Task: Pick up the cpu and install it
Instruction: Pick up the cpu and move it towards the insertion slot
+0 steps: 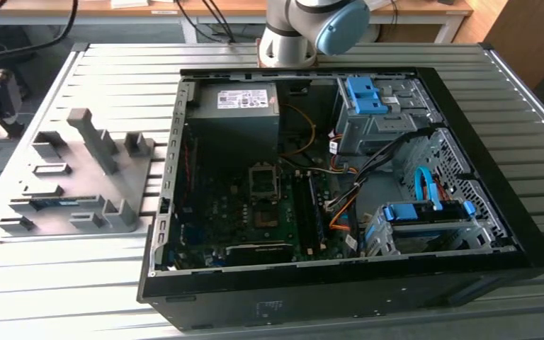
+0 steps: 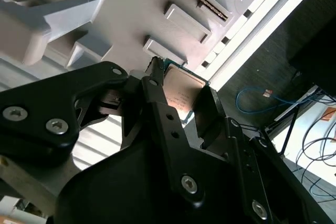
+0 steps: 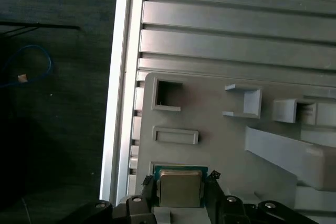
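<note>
The cpu [image 3: 179,188] is a small square chip with a dull silver top and a thin green edge. It is held above the end of the grey holder tray [image 3: 210,124], close to the table's edge. My gripper [image 3: 179,179] has its black fingers [image 3: 147,183] pressed against two opposite sides of the chip. In the second wrist view the cpu [image 2: 181,97] sits tight between the same jaws of the gripper [image 2: 181,95]. The grey tray [image 1: 83,177] stands on the exterior view's left. Inside the open computer case, the dark socket [image 1: 264,180] sits on the motherboard.
The black computer case [image 1: 300,290] lies open on the slatted metal table [image 1: 499,184], with a power supply [image 1: 244,99], blue drive cages [image 1: 367,95] and loose cables [image 1: 348,191] inside. The tray carries several raised blocks [image 1: 93,138]. Dark floor with cables [image 3: 31,72] lies beyond the table edge.
</note>
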Robot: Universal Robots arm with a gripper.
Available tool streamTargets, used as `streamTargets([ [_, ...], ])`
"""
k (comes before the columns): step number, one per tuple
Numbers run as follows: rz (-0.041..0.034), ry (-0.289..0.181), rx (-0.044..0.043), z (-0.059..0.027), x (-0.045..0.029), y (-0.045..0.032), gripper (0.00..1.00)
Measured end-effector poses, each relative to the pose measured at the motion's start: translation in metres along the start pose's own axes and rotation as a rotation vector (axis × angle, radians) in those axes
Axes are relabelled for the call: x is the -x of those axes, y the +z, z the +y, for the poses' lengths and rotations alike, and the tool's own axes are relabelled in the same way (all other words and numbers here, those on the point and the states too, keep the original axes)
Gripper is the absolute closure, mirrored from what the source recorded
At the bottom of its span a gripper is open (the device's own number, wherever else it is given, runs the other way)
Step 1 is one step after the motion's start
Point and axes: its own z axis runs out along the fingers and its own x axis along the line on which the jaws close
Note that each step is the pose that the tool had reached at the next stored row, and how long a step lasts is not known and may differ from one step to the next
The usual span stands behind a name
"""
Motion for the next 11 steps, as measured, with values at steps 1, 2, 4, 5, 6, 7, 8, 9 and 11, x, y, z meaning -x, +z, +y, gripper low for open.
streamTargets([
  [1, 0.0001, 0.000, 0.0000, 0.0001, 0.0001, -0.0038, 0.53],
  [2, 0.0000, 0.000, 0.0000, 0.0001, 0.0002, -0.0067, 0.53],
  [4, 0.0000, 0.000, 0.0000, 0.0002, 0.0003, -0.0128, 0.53],
  [5, 0.0001, 0.000, 0.0000, 0.0003, 0.0004, -0.0166, 0.53],
  [6, 0.0000, 0.000, 0.0000, 0.0004, 0.0005, -0.0203, 0.53],
  [7, -0.0001, 0.000, 0.0000, 0.0004, 0.0006, -0.0238, 0.53],
  [8, 0.0000, 0.000, 0.0000, 0.0005, 0.0007, -0.0272, 0.53],
  [9, 0.0000, 0.000, 0.0000, 0.0005, 0.0008, -0.0301, 0.53],
  [11, -0.0001, 0.000, 0.0001, 0.0006, 0.0009, -0.0348, 0.53],
])
